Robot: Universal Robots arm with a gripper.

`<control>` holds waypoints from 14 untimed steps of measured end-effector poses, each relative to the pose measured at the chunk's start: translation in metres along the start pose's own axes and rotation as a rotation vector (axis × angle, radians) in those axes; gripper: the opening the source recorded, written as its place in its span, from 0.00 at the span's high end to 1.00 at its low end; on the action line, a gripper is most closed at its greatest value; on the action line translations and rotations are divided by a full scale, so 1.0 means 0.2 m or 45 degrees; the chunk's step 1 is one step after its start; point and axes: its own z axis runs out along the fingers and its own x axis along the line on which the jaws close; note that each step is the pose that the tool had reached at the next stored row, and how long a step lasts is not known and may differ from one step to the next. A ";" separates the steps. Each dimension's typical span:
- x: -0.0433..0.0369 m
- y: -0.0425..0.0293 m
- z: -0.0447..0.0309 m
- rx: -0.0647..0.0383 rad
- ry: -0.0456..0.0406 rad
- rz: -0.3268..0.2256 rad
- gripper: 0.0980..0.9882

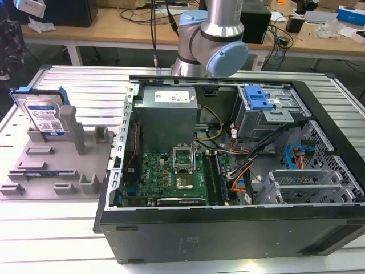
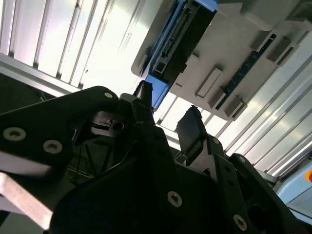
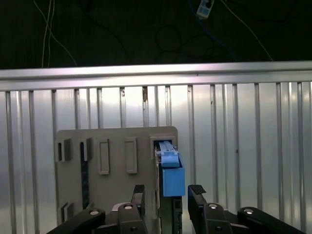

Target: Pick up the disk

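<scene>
My claw is open, its two black fingers spread apart with nothing gripped. In the first wrist view the disk lines up with the gap between them, seen edge-on as a thin slab capped by a blue plastic rail. I cannot tell whether the fingers touch it.

The disk stands upright in a slot at the far corner of a grey plastic fixture, on the exterior view's left. Its flat silver face carries a white-and-blue label. The fixture is a matte moulded plate with square upright posts and shallow rectangular pockets.

The fixture rests on a ribbed, shiny metal counter. Bare ribbed counter lies open beside the disk's outer face, and a tall post stands just beside its inner face.

The exterior view adds an open black computer case next to the fixture, with a green board and loose cables inside, and my silver-and-pale-blue arm behind it. The second wrist view shows the claw from the side, with the disk's dark edge.
</scene>
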 end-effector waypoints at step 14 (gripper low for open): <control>-0.009 0.003 0.065 0.000 0.000 0.000 0.57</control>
